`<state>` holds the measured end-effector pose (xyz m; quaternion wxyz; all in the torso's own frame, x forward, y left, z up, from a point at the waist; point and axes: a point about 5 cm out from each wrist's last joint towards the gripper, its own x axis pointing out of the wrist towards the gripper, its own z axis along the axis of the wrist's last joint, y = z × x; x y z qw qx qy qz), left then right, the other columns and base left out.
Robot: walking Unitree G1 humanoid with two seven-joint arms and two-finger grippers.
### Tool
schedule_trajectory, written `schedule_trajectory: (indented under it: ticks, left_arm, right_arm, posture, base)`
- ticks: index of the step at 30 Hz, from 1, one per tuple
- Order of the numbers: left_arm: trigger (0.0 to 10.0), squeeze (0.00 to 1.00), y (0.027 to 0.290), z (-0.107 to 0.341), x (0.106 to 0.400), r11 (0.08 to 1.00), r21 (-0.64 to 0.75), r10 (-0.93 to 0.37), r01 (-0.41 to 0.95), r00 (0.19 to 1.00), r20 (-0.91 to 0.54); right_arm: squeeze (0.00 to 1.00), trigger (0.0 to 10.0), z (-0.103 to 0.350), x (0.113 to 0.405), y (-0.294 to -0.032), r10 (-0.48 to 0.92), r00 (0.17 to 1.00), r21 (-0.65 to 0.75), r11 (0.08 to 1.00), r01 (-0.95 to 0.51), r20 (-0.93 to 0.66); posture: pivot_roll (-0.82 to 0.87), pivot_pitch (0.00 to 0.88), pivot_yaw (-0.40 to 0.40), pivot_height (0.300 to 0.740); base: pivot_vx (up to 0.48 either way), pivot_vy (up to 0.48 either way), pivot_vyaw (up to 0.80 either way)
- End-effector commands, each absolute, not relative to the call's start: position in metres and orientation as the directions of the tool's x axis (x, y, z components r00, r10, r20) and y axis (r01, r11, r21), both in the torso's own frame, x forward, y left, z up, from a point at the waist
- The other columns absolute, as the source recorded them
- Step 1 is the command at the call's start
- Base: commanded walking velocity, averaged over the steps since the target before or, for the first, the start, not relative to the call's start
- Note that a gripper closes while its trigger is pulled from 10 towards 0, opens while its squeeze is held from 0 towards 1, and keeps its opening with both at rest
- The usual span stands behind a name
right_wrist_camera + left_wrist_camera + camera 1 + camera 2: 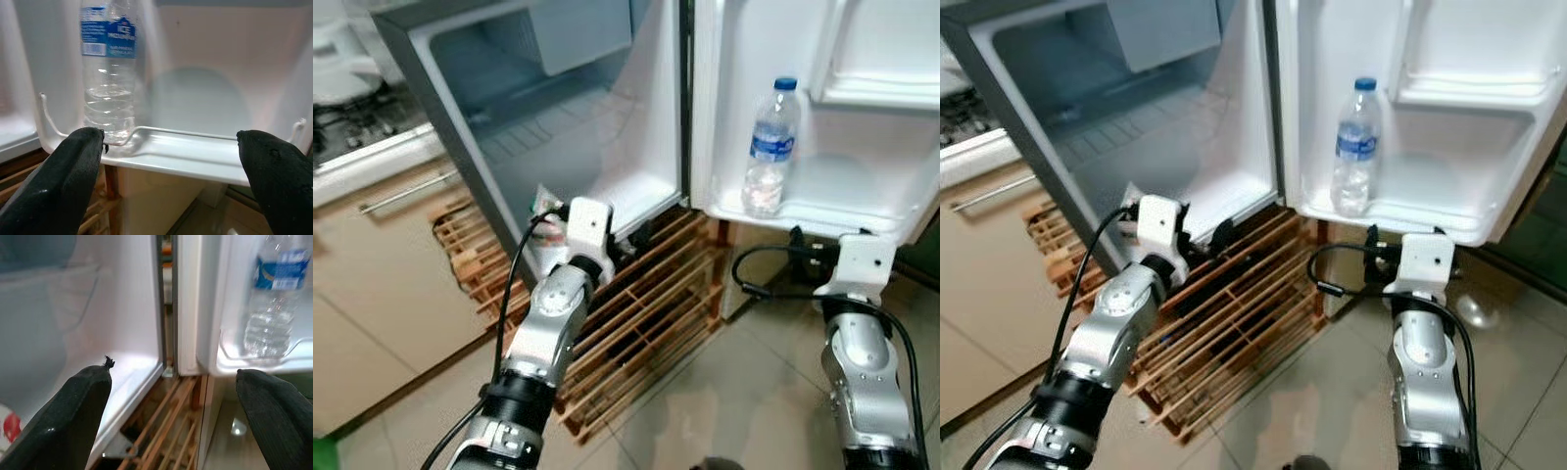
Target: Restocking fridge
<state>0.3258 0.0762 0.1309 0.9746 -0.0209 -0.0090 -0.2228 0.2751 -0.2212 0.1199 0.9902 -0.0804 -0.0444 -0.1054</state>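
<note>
The small fridge (636,147) stands open, its door (862,117) swung to the right. A clear water bottle (771,147) with a blue cap and label stands upright at the left end of the door's lower shelf (847,211). My left gripper (171,369) is open with nothing between its fingers, low at the front edge of the fridge's bare interior floor. My right gripper (171,134) is open too, just below and in front of the door shelf, with the water bottle (108,73) ahead behind the wire rail. A small white packet (544,204) with red and green print lies beside my left wrist.
The fridge rests on a wooden slatted pallet (646,313) over a beige tiled floor (754,392). A cabinet with a metal handle (406,191) and a stove top (352,122) are at the left. A freezer box (578,29) hangs inside the fridge at the top.
</note>
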Motion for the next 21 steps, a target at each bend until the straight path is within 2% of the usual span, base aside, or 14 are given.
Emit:
schedule_trajectory:
  ticks: [1,19,21]
  left_arm:
    - [10.0,0.0,0.0801,0.1363,0.3263,0.899,-0.013,-0.437,0.438,0.898,0.058]
    - [10.0,0.0,0.0725,0.1448,0.3244,0.881,-0.046,-0.462,0.47,0.878,0.125]
    - [10.0,0.0,0.0731,0.1441,0.3249,0.886,-0.043,-0.454,0.461,0.883,0.12]
  right_arm:
    - [0.0,10.0,0.1212,0.2784,-0.2127,-0.174,0.977,-0.14,0.972,0.19,0.12]
    - [0.0,10.0,0.118,0.2811,-0.2086,-0.15,0.982,-0.144,0.975,0.167,0.118]
    - [0.0,10.0,0.1179,0.2809,-0.2088,-0.15,0.982,-0.146,0.975,0.166,0.118]
  posture:
    - [-0.19,0.008,0.114,0.74]
    - [-0.19,0.005,0.112,0.74]
    - [-0.19,0.006,0.11,0.74]
  base:
    - [0.326,0.0,0.0]
    - [0.48,0.0,0.0]
    - [0.197,0.0,0.0]
